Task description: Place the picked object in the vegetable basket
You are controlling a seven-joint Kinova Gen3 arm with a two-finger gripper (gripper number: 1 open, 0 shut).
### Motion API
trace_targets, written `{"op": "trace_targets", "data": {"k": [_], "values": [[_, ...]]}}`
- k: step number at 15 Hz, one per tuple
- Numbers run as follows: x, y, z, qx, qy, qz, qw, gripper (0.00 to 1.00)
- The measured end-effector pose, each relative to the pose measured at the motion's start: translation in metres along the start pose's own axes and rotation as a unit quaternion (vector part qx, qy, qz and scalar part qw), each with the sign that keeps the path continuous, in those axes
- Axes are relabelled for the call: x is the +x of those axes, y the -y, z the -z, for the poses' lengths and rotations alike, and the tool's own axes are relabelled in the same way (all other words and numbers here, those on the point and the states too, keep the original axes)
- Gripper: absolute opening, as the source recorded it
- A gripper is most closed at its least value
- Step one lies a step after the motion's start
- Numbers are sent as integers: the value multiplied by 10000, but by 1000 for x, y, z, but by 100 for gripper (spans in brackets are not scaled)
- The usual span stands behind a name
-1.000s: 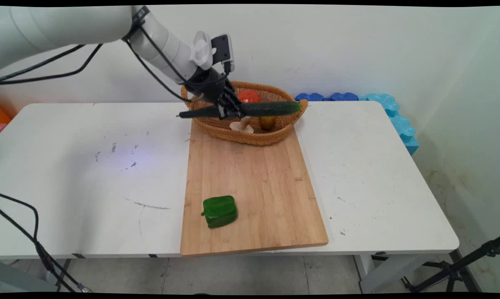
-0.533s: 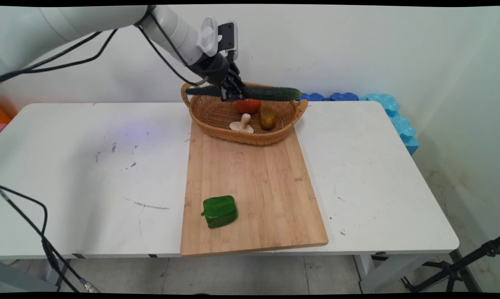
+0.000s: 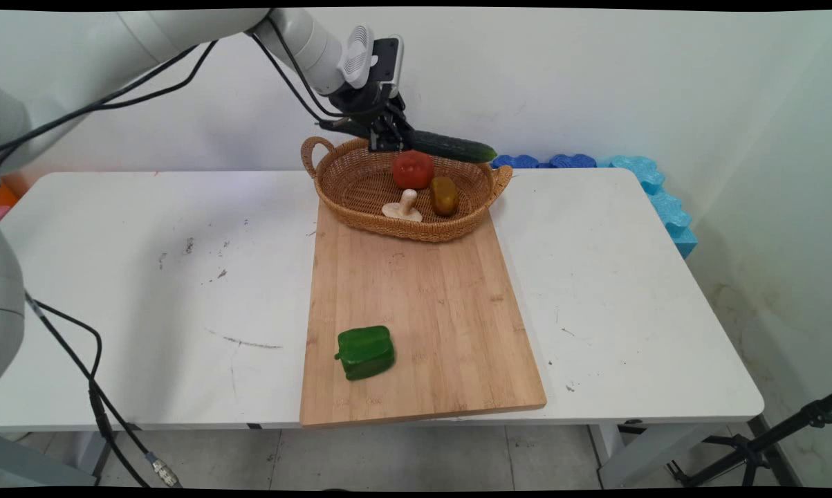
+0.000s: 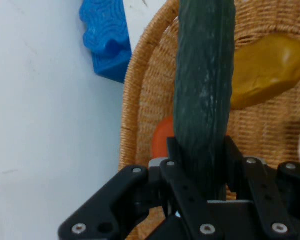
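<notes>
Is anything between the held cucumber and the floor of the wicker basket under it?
Partly. The end effector holds the cucumber over the basket's far rim. A tomato, a yellow-brown vegetable and a mushroom lie on the basket's floor; its left half looks bare.

Dark green cucumber (image 3: 450, 146) (tan basket (image 3: 360, 190))

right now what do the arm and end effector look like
The arm is white with rounded links and black cables hanging loose from it. A ribbed white wrist piece precedes a black camera block. The end effector is black, a two-finger linkage with silver screws.
</notes>
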Motion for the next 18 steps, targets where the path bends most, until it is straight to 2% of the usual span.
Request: {"op": "trace_targets", "data": {"k": [4,11,12,18], "values": [[-8,13,-11,-46,20,-271,9996,0],[-23,23,-33,-341,-50,-621,9975,0],[-24,23,-36,-372,-61,-646,9972,100],[-30,25,-44,-493,-97,-751,9959,100]]}}
